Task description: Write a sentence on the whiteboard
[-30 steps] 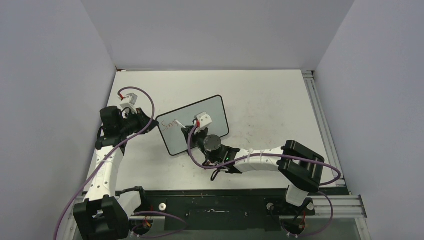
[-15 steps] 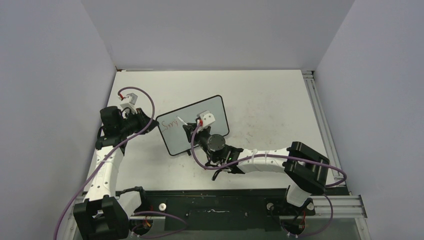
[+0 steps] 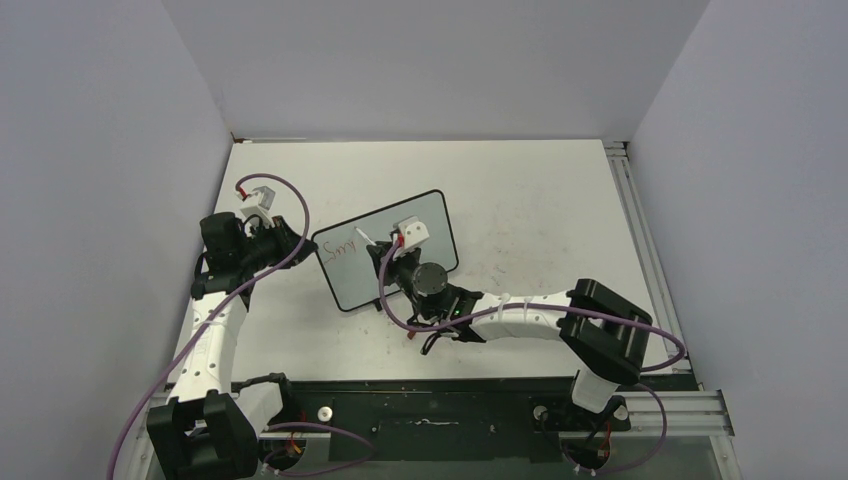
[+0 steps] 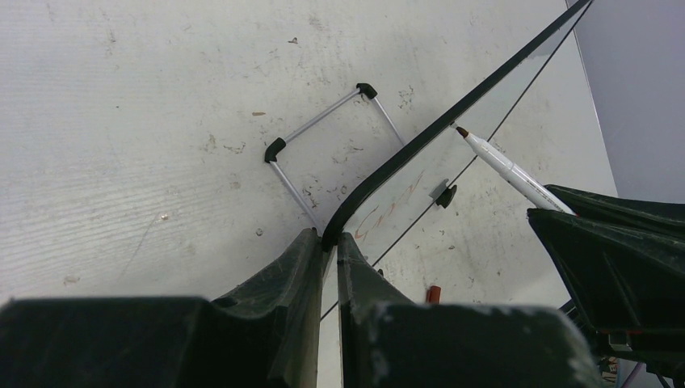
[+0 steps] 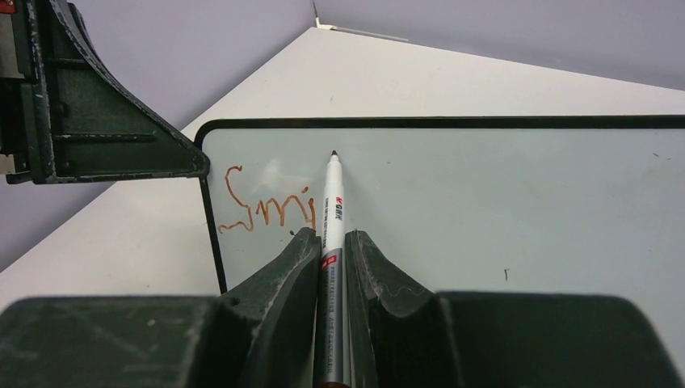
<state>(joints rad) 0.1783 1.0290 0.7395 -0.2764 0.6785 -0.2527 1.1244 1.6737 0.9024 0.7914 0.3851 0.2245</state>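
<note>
The whiteboard stands tilted near the table's middle, also in the right wrist view. My left gripper is shut on its left edge. My right gripper is shut on a white marker pen, uncapped, with its tip at the board face. The red lettering reads "Smi" at the board's upper left, and shows in the top view. The left gripper's finger shows beside the board's corner.
A small red pen cap lies on the white table under the board. The board's wire stand with black feet rests on the table behind it. Grey walls enclose the table; a metal rail runs along the right side.
The right gripper with the pen has moved slightly right and up along the board, and the red lettering has grown by a stroke. The left arm has not moved.
</note>
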